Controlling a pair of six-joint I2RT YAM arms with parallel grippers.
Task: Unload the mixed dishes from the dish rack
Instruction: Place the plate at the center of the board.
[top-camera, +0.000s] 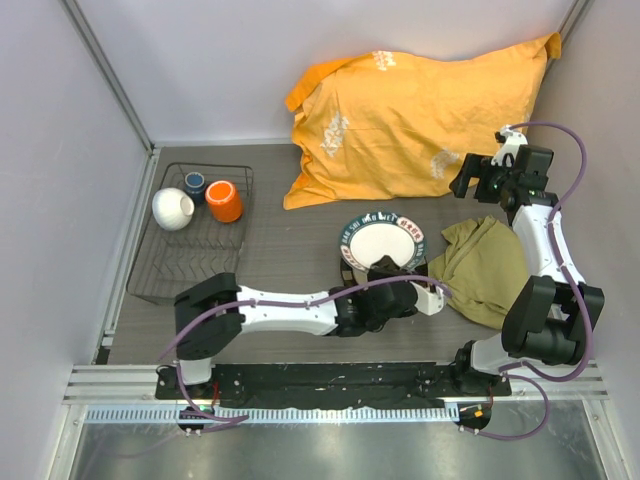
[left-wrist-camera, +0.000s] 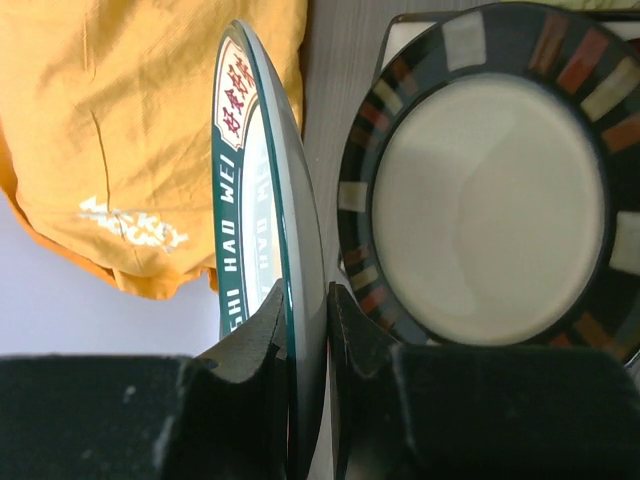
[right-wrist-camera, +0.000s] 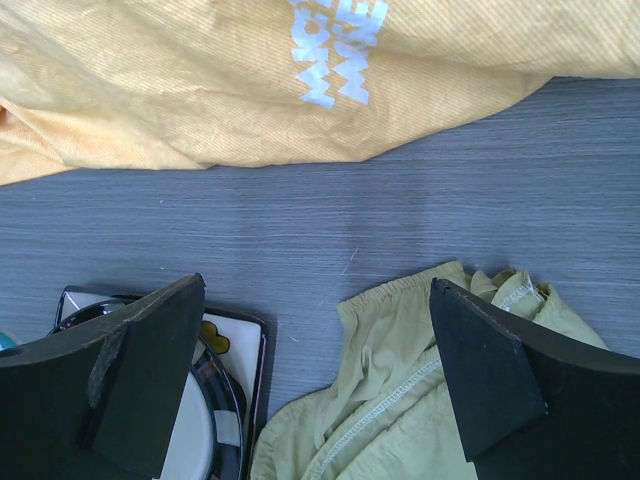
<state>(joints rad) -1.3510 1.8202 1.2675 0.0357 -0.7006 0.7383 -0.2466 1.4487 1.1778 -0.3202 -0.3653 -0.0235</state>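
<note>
On my far left the rack (top-camera: 190, 268) holds the white bowl (top-camera: 172, 208), the blue cup (top-camera: 194, 183) and the orange mug (top-camera: 224, 201), all bunched at its far end, so I reckon three pieces are left to fetch. My left arm reaches across to the middle of the table (top-camera: 290, 235). There the left gripper (left-wrist-camera: 305, 300) is pinched narrow on the rim of a green-rimmed plate (left-wrist-camera: 262, 150), which the wrist camera sees edge-on; holding it by the rim should let me lay it flat. Just beside it the dark-rimmed plate (left-wrist-camera: 490, 200) rests on the square plate (right-wrist-camera: 234, 338), so I take this as stacking the plates in one spot. Further right lies an olive cloth (top-camera: 485, 262), with an orange cloth (top-camera: 420, 110) behind it. The right gripper (right-wrist-camera: 318, 295) hangs wide apart and empty near that cloth, out of the stack's way.
</note>
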